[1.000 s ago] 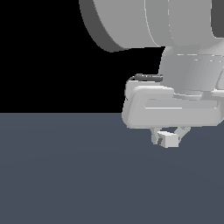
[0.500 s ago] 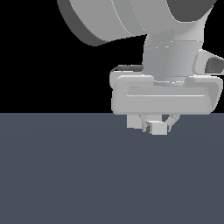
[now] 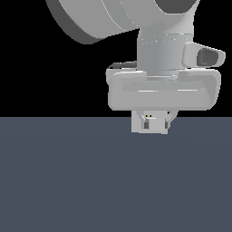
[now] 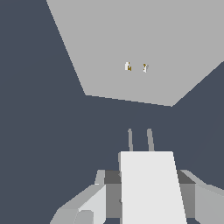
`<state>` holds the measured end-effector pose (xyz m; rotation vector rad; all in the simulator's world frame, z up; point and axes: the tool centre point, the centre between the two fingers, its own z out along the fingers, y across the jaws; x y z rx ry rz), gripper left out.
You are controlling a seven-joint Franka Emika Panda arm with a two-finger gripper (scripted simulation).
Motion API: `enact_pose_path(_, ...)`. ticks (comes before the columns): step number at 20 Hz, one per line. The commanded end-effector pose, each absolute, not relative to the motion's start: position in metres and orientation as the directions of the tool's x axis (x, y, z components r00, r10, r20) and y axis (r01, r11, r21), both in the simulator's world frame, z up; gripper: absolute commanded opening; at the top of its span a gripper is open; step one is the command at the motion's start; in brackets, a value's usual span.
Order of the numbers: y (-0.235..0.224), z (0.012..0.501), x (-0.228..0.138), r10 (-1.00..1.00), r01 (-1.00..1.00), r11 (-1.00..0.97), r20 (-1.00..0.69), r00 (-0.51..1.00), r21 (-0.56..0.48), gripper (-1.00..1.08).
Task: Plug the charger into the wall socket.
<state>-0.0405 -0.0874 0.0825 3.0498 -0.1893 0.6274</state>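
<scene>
The charger point(image 4: 149, 188) is a white block with two thin prongs point(image 4: 140, 140) on its front end, and my gripper point(image 4: 148, 186) is shut on it, one grey finger point(image 4: 103, 192) on each side. The prongs point at the wall socket point(image 4: 131, 30), a large flat light-grey plate with two small holes point(image 4: 136, 67) near its middle. A gap of dark floor separates the prongs from the plate. In the exterior view the gripper point(image 3: 152, 123) hangs under the big grey hand with the charger point(image 3: 148, 123) held between its fingers, just below the floor's far edge.
Dark blue-grey floor point(image 3: 90, 181) fills the lower half of the exterior view, with black background above it. The arm's large grey links point(image 3: 113, 18) fill the upper part of that view.
The hand with the charger has shifted toward the exterior view's left and a little upward, and the wrist has turned so the hand faces the camera squarely.
</scene>
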Motion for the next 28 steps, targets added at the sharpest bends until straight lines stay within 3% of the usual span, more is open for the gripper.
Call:
enact_pose_path(1,-0.085,0.086,-0.038,-0.141,-0.152,-0.988,0.395,0.908,-0.003,-1.00)
enact_pose_path(28,-0.076,0.100,-0.029,-0.252,-0.273,-0.962,0.387,0.887,0.000,-1.00)
